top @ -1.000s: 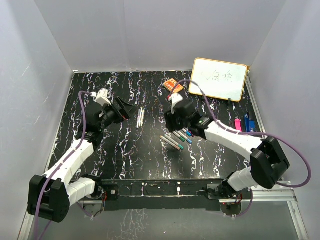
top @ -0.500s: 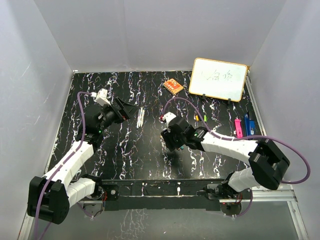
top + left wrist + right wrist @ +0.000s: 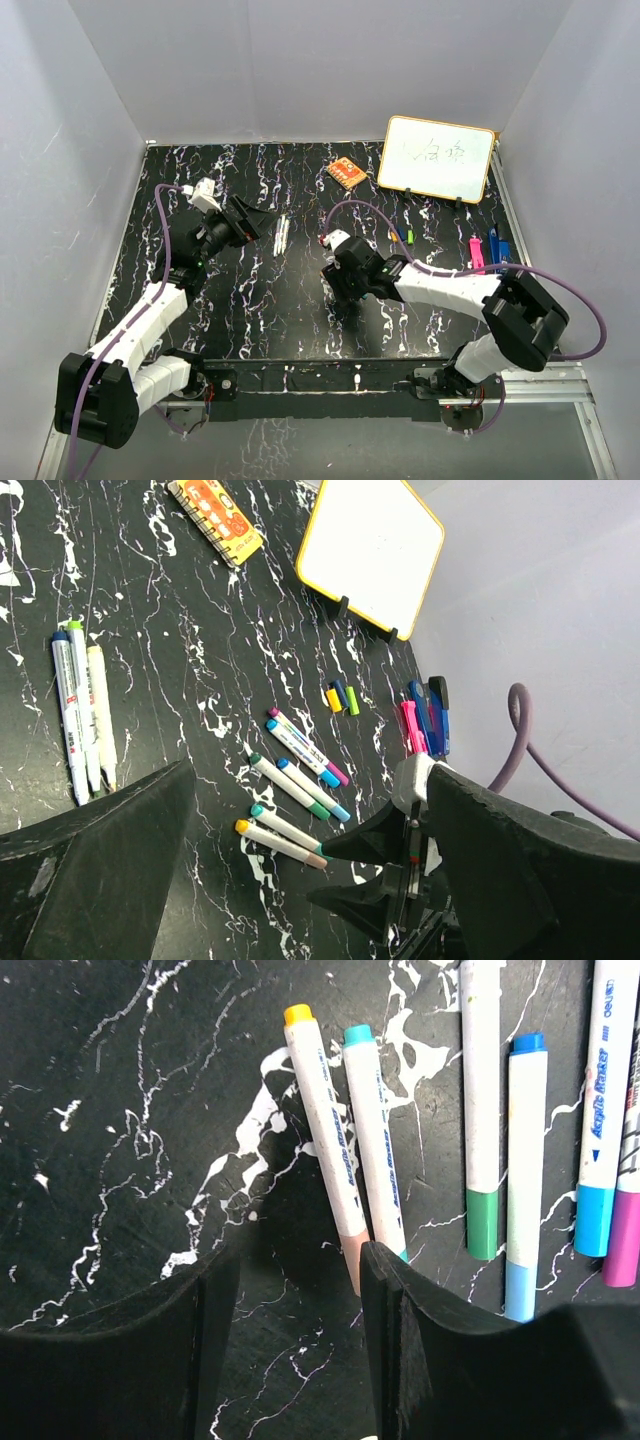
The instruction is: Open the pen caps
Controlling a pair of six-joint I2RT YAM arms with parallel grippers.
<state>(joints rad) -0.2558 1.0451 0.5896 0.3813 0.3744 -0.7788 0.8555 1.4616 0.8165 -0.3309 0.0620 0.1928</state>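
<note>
Several capped white markers lie side by side in the right wrist view. Their caps are peach [image 3: 352,1258], green [image 3: 482,1224], light blue [image 3: 520,1292], blue [image 3: 594,1220] and pink [image 3: 622,1250]. My right gripper [image 3: 295,1340] is open and low over the table. The peach cap's end lies just inside its right finger [image 3: 400,1340], and a teal cap is mostly hidden behind that finger. In the top view the right gripper [image 3: 340,290] covers these markers. My left gripper [image 3: 262,222] is open and empty, held above the table. The same markers [image 3: 290,780] show in the left wrist view.
Three more markers [image 3: 283,233] lie by the left gripper. Loose yellow, blue and green caps [image 3: 400,236] and long pink and blue items [image 3: 485,250] lie to the right. An orange patterned notebook [image 3: 347,172] and a whiteboard [image 3: 437,158] stand at the back.
My right gripper has moved from near the orange notebook toward the near edge and down, to the near-left end of the marker row. The left arm has not moved.
</note>
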